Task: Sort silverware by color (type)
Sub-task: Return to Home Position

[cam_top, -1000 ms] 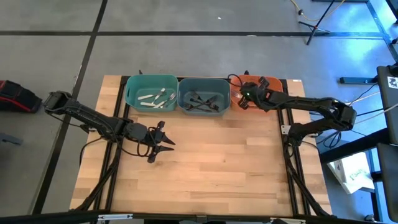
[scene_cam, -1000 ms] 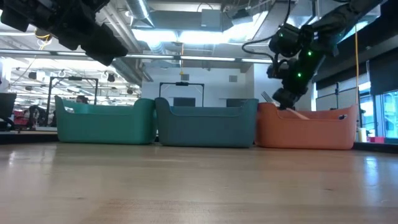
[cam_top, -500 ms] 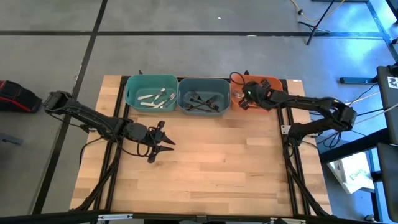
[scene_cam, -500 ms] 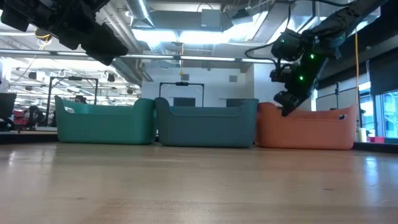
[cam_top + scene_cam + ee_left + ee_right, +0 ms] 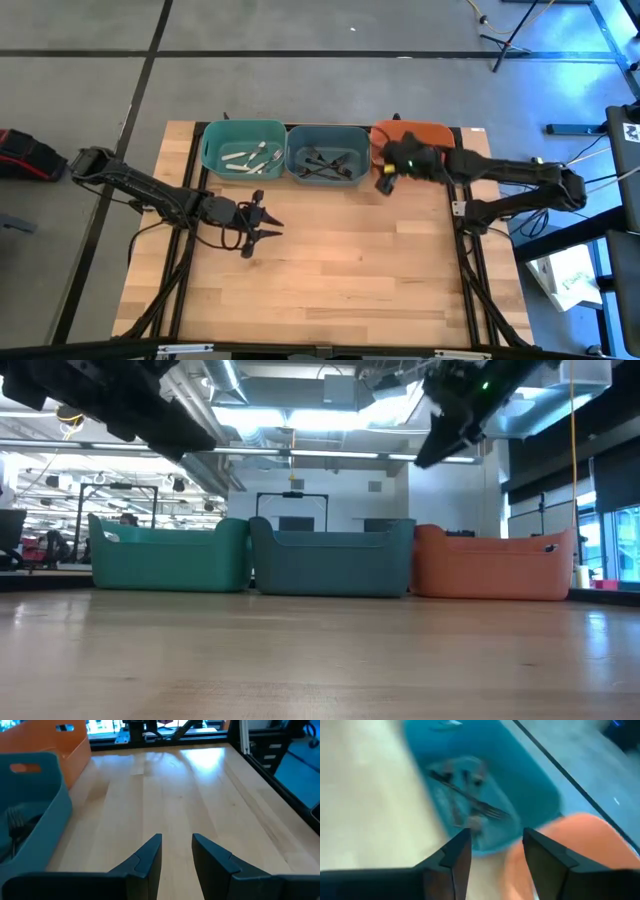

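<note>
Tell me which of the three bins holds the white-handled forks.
The green plastic bin at the row's left end: white-handled forks lie in it. The blue-grey middle bin holds black-handled forks; the orange plastic bin's contents cannot be seen.

We see a grey concrete floor (image 5: pixel 90 90) crossed by dark lines (image 5: pixel 300 53), a red and black bag (image 5: pixel 25 155) off the surface's (image 5: pixel 350 290) left edge, bright ceiling lights (image 5: pixel 290 420), a pale back wall (image 5: pixel 350 480), windows (image 5: pixel 620 540) beyond the right edge
</note>
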`<state>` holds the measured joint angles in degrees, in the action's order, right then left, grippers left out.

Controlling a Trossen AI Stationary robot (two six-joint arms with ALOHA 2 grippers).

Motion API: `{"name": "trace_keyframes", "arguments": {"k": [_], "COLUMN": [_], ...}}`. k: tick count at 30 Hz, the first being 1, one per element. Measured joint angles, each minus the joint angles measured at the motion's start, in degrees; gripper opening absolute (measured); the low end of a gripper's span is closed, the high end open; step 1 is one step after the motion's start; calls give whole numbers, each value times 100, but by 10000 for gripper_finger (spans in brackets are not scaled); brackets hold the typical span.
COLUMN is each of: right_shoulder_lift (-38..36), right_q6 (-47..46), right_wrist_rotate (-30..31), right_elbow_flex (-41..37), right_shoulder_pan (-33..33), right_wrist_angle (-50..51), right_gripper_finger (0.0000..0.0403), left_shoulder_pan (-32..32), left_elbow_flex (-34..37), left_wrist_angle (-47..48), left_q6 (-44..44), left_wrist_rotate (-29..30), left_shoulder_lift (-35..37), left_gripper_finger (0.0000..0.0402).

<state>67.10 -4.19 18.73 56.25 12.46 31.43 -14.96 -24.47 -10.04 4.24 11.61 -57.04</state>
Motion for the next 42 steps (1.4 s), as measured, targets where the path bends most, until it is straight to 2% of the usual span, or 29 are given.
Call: {"name": "trace_keyframes", "arguments": {"k": [8,15,20,24,28,42], "right_shoulder_lift": [-83,-487,-1017,-1524,-1960,-2627], "right_q6": [-6,-142,-264,-320,-339,-457], "right_wrist_rotate": [-56,-460,-590,-590,-588,-546], "right_elbow_flex": [-850,-2037,-2838,-3396,-3837,-4889], "right_shoulder_pan": [-1303,-1885,-2220,-2390,-2452,-2449], "right_wrist_angle": [-892,-2276,-3189,-3826,-4424,-5532], "right_gripper_finger": [138,85,45,19,2,1], "left_shoulder_pan": [191,308,291,291,291,291], "left_elbow_flex": [0,93,688,1231,1457,2057], "left_wrist_angle": [384,847,634,216,84,191], "left_q6": [-374,-329,-320,-324,-320,-162], "left_wrist_rotate": [-28,-41,-78,-78,-78,-76], "left_shoulder_lift": [355,1076,1675,2166,2672,3806], "left_gripper_finger": [72,9,6,3,3,1]}}
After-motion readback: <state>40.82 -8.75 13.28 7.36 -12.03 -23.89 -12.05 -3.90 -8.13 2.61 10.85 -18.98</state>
